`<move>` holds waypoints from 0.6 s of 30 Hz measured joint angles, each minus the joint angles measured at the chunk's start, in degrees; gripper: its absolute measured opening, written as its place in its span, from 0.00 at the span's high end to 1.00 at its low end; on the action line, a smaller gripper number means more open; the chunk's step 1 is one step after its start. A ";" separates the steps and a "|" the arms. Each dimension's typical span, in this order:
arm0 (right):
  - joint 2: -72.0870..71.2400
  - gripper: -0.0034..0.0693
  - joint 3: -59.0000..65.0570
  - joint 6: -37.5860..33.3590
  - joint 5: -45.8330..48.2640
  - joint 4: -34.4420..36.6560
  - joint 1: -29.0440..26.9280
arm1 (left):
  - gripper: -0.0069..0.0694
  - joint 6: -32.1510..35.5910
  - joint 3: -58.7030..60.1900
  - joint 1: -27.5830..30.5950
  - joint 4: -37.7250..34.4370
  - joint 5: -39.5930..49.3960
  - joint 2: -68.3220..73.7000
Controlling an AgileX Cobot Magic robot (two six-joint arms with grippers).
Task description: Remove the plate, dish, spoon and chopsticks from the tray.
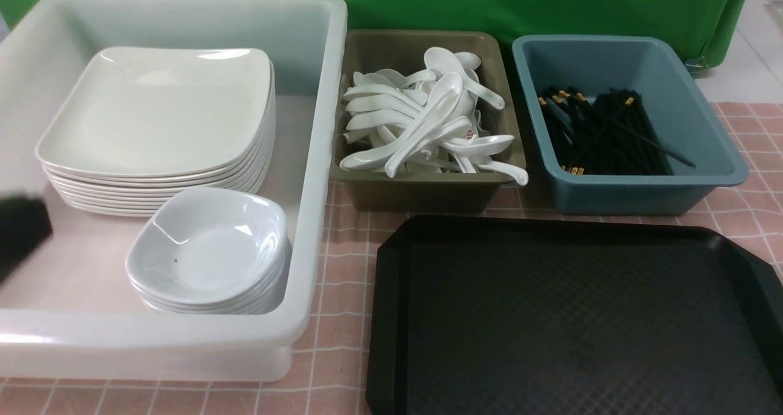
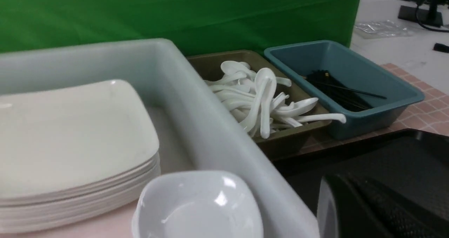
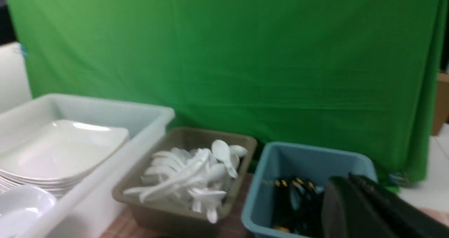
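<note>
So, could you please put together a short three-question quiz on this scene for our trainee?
1. True or false: the tray carries crockery.
2. Which holds the chopsticks? A) white tub B) olive bin C) blue bin
3. Fill in: the stacked dishes sit in front of the stacked ____.

Key: 1 false, nothing lies on it; 2 C; 3 plates.

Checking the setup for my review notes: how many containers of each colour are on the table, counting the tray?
White tub: 1
Olive bin: 1
Blue bin: 1
Black tray: 1
Total: 4
</note>
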 joint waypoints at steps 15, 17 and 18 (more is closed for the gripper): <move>-11.84 0.84 18.86 0.51 -17.25 0.00 0.00 | 0.90 -0.78 17.28 -0.05 0.06 -13.40 -11.43; -11.84 0.83 18.86 0.51 -17.36 0.00 0.00 | 0.90 -0.78 17.28 -0.05 0.69 -13.40 -11.43; -11.84 0.82 18.86 0.51 -17.41 0.00 0.00 | 0.90 -0.78 17.28 -0.05 0.84 -13.40 -11.43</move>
